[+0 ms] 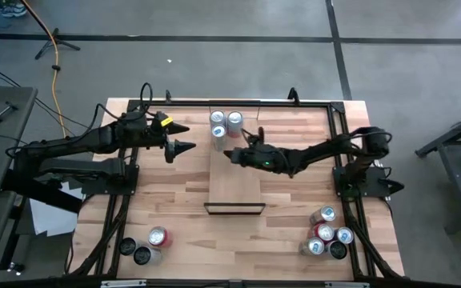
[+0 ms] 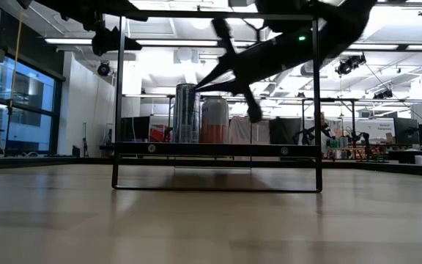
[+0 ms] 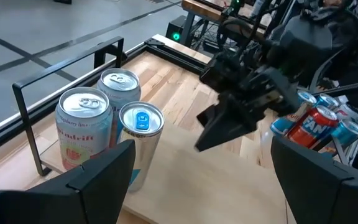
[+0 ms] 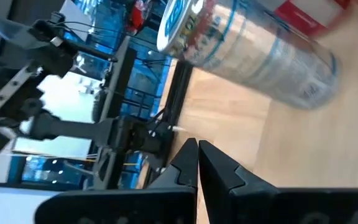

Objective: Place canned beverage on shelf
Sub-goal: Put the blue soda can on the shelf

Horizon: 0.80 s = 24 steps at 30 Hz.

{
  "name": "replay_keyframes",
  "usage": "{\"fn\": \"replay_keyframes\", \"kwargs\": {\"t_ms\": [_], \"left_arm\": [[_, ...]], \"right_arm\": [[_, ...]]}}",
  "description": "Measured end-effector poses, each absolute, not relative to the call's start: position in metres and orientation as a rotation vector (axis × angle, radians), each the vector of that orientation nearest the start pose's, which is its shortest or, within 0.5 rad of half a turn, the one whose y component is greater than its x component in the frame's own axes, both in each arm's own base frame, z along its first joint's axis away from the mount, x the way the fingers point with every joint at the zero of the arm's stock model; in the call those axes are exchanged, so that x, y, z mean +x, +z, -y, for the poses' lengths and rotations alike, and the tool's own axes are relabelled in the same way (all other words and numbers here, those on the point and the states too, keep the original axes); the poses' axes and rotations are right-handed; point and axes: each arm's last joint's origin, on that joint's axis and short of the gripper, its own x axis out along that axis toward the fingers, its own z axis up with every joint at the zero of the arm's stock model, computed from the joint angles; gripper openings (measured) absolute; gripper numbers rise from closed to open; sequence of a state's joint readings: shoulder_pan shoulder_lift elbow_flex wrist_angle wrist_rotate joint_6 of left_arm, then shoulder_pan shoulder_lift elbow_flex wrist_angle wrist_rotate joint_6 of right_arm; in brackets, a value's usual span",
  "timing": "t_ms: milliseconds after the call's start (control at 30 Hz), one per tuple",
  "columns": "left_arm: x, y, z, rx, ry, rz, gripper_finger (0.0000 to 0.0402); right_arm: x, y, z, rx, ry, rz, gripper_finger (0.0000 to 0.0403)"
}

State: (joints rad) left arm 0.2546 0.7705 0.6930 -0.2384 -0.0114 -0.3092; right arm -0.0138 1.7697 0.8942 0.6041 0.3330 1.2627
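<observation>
1. Right gripper clenched on nothing, fingers pressed together, hovering over the shelf just below the cans at frame centre in the high view.
2. Left gripper spread wide and empty, left of the shelf in the high view, tips pointing right toward the cans.
3. Table filling the lower middle of the high view, light wood inside a black frame.
4. Shelf lying as a narrow plank down the centre, black bracket at its lower end.
5. Three cans standing upright in a tight cluster at the upper end of the shelf, touching one another; seen in the left wrist view as two pale cans behind and a silver can with a blue tab in front.
6. Cluster of cans at lower right of the table, red and silver tops mixed.
7. Smaller group at lower left: one red-topped, two dark-topped.
</observation>
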Motion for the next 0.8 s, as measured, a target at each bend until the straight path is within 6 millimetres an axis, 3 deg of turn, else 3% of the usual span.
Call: {"fn": "replay_keyframes", "kwargs": {"t_ms": [300,467,800], "left_arm": [[0.166,0.298,-0.043,-0.350,0.312,-0.272,0.0333],[0.166,0.298,-0.043,-0.383,0.317,-0.268,0.0333],[0.166,0.298,-0.043,-0.390,0.318,-0.268,0.0333]], "right_arm": [[0.397,0.187,0.034,1.208,-0.471,-0.065,0.0000],[0.399,0.186,0.036,1.188,-0.542,-0.166,0.0000],[0.398,0.187,0.047,1.202,-0.606,-0.140,0.0000]]}}
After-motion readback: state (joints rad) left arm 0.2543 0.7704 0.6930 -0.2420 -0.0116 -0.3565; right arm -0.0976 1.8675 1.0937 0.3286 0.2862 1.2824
